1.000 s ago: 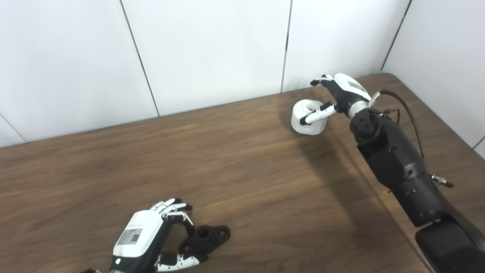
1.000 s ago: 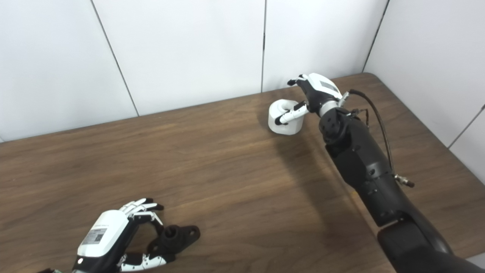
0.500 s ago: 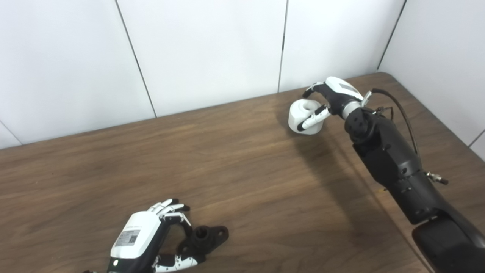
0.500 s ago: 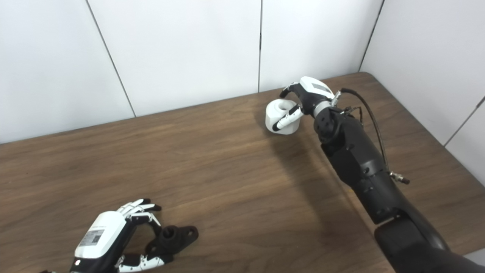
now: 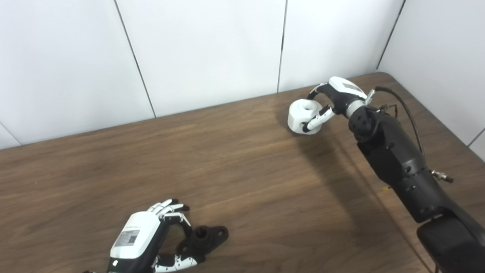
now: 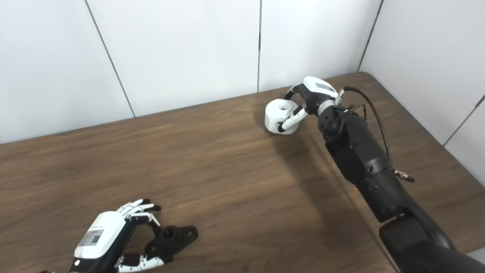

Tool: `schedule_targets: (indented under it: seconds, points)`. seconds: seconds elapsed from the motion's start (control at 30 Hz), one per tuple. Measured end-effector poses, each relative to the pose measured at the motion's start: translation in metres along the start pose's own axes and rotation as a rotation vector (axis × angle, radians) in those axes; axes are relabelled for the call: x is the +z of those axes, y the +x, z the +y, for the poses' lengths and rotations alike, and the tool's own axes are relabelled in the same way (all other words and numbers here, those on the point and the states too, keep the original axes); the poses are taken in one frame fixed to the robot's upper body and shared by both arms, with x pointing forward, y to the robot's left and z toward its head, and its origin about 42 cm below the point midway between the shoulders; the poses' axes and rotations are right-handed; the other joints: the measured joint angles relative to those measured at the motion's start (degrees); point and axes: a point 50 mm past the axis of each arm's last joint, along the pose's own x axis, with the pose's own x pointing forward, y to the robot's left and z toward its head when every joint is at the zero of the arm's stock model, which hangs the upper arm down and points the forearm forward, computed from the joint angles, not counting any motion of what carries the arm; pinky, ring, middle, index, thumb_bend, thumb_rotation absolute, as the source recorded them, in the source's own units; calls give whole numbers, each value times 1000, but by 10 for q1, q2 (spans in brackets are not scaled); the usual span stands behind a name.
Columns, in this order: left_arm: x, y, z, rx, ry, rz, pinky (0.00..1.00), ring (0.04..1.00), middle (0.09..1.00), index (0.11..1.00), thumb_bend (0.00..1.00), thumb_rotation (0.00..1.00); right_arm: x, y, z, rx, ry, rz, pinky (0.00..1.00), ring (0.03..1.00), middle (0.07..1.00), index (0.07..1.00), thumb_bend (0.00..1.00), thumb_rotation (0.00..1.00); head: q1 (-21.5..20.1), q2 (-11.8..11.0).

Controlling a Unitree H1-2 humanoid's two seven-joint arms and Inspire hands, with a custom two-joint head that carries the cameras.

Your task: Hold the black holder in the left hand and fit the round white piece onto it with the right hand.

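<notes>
While the right hand (image 5: 333, 99) grips the round white piece (image 5: 303, 117), the black holder (image 5: 204, 239), within the left hand's (image 5: 142, 242) loose fingers, lies well apart, near-left.

label w/ qr code on left robot hand (image 5: 137, 238), txt unreadable.

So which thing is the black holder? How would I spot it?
Start at the wooden table and look to its near left edge, where the left hand rests. The black holder lies flat between its fingers: a small dark bracket with a raised round socket, unlike the chunky white piece far right.
</notes>
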Motion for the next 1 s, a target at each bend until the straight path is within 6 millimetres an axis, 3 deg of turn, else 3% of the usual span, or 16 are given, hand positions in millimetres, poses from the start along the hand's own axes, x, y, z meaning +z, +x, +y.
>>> schedule_targets:
  seconds: [0.47,0.7,0.73,0.8,1.0]
  points:
    - [1,0,0,2,-1,1,865,892,808,487,520,58,2,0,2,6,2,-10,905,976,900,663,859,270,1,1]
    - [1,1,0,2,0,1,869,895,814,488,518,59,1,0,2,-6,31,-25,821,959,880,600,829,196,1,1]
    - [1,1,0,2,-1,1,866,894,814,488,518,60,1,-1,1,-14,36,-32,822,956,876,547,681,171,1,1]
    - [1,1,0,1,-2,1,864,893,814,489,517,60,0,-1,1,-26,47,-44,823,945,861,498,551,145,2,2]
    - [1,1,0,4,-2,1,854,888,810,488,517,60,-1,-3,3,-59,58,-76,841,928,838,486,523,133,4,3]
